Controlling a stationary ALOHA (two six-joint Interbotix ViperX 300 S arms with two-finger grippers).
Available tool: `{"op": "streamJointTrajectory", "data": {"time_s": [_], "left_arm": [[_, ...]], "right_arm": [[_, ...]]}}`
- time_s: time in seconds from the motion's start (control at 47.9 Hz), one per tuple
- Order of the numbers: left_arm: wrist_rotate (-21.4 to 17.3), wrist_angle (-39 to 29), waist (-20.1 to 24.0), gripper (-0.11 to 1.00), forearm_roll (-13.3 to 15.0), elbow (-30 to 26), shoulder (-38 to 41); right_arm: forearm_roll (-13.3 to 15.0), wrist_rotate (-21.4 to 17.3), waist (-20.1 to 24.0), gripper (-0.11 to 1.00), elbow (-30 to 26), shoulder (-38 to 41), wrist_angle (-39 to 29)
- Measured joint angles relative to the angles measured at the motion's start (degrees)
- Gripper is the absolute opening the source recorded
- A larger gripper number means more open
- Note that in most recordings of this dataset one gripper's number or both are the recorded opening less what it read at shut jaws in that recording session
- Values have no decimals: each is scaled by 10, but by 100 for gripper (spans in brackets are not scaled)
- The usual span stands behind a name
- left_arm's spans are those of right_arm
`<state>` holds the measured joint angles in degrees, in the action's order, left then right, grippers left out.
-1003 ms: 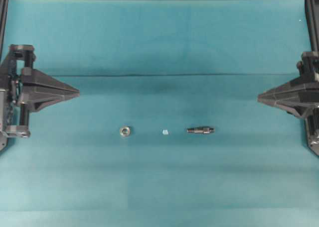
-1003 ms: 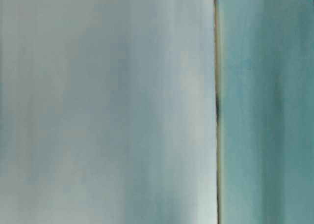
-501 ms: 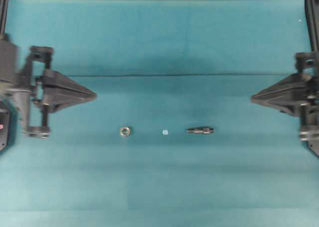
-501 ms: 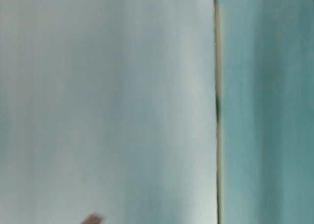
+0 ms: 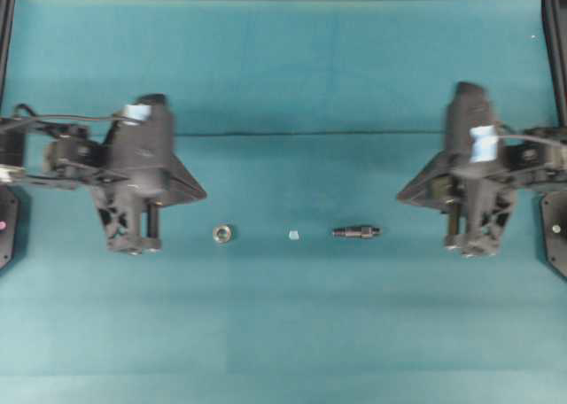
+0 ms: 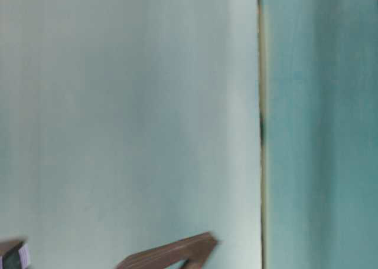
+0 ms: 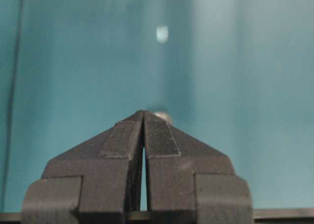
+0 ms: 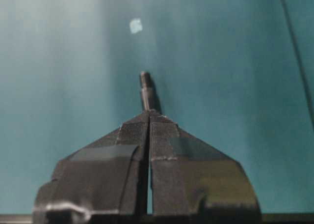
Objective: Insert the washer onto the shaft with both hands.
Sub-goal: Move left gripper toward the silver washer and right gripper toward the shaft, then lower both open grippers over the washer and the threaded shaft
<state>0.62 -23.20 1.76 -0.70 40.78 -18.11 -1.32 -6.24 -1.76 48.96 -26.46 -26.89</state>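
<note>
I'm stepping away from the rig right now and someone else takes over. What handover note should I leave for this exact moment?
Left end effector: shut, empty, above the cloth to the left of the washer.
Right end effector: shut, empty, to the right of the shaft.
Washer and shaft lie apart on the teal cloth, in one line, with a small pale scrap between them. The shaft lies flat, pointing along that line.
Done: nothing picked up yet.
Left: open both end effectors, pick up the washer and the shaft, one in each, then slide the washer onto the shaft.
</note>
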Motion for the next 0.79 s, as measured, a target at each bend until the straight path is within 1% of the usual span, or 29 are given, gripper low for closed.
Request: {"op": "streamJointTrajectory", "data": {"time_s": [0.146,0.334,0.543,0.69,0.752,0.794], "left_arm": [[-1,-12,-3,3,0,-10,32],[-1,-19,-5,3,-1,-12,53],[-1,-24,-12,3,-1,-13,70],[0,-22,-16,4,-1,-13,79],[2,-20,-16,10,-1,-13,84],[-1,-19,-15,18,-1,-13,88]], "right_arm": [[13,2,10,-10,-28,42,-29],[16,21,24,-10,-54,86,-64],[16,33,28,-10,-66,125,-63],[16,33,28,-9,-68,132,-58],[16,33,29,-9,-68,134,-56],[16,33,28,-7,-68,135,-53]]}}
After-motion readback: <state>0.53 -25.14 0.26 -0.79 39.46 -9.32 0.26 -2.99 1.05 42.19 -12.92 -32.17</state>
